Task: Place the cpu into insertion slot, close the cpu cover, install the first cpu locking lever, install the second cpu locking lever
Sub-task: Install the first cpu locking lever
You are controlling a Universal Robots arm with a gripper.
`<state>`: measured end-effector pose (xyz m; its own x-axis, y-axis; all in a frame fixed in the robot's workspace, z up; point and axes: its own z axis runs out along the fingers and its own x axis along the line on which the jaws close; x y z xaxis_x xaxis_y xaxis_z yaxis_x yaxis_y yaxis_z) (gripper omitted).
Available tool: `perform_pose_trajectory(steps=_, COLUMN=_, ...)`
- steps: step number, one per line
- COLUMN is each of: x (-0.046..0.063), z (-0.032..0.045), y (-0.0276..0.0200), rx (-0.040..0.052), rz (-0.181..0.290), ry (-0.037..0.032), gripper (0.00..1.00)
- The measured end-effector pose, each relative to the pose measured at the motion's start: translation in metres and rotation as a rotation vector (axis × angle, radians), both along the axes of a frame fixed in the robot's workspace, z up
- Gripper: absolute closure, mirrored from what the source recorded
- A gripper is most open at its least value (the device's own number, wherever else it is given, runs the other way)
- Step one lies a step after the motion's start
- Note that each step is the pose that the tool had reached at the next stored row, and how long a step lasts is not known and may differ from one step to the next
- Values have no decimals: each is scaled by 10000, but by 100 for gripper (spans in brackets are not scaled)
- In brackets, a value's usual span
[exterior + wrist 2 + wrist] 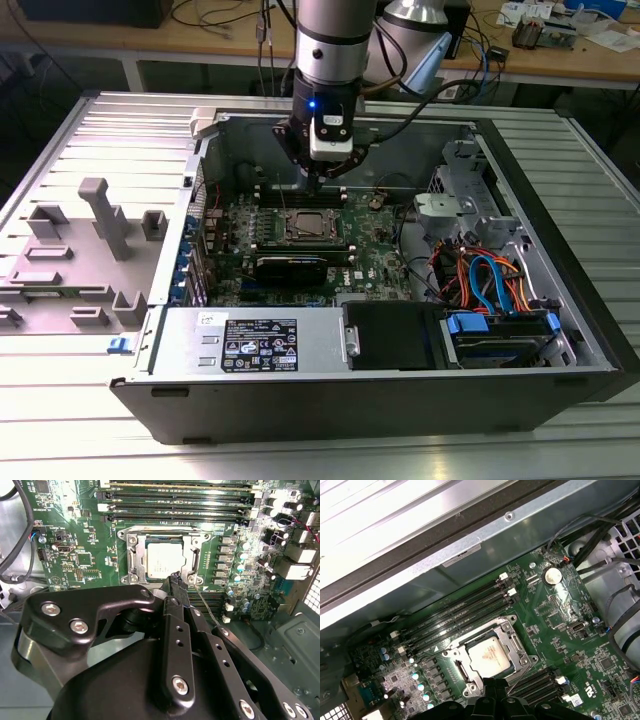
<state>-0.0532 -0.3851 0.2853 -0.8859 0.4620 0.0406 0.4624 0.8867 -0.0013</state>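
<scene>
**One closed pincer beside the covered socket**

The arm reaches down into the open computer case (400, 405), which lies on a ribbed metal table (585, 150). The gripper (327, 175) hangs low over the green board (375, 250), close to the socket. In the second wrist view its two black fingers (175, 610) come together at the tips, so the pincer is closed, and I see nothing held between them. The tips stand just beside one edge of the socket; whether they touch it I cannot tell.

The cpu (161, 560) sits flat in the insertion slot (129, 562), and its pale grey top shows through the window of the cpu cover (167, 540). The cover lies down flat, around the edges of the chip. A thin metal lever (201, 602) runs slantwise away from one corner of the socket and passes just beside the fingertips. If it is hooked or free, the pictures do not tell me.

Long black memory slots (175, 507) lie along one side of the socket, and more of them on the opposite side. In the exterior view a black graphics card (290, 268) lies near the socket, on the side toward the camera. A labelled power supply box (250, 345) is nearer again. Orange and blue cables (485, 275) lie in a bundle at the exterior view's right.

Outside the case, at the exterior view's left, a grey plastic holder (100, 215) stands on the table. In the first wrist view a round coin battery (551, 575) sits on the board, well apart from the socket.
</scene>
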Motion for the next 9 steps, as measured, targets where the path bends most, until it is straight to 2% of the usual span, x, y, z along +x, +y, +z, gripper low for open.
perform_pose_trajectory(steps=3, x=-4, z=-9, y=0, rx=4, rz=335, ry=-9, gripper=89)
perform_pose_trajectory(steps=4, x=-4, z=-16, y=0, rx=3, rz=591, ry=-19, gripper=89)
perform_pose_trajectory(steps=5, x=-5, z=-21, y=-1, rx=-3, rz=816, ry=-116, gripper=89)
perform_pose_trajectory(steps=7, x=-14, z=-26, y=0, rx=-9, rz=853, ry=-351, gripper=89)
perform_pose_trajectory(steps=8, x=-19, z=-31, y=0, rx=-8, rz=921, ry=-406, gripper=89)
perform_pose_trajectory(steps=9, x=-19, z=-32, y=-1, rx=-7, rz=1058, ry=-407, gripper=89)
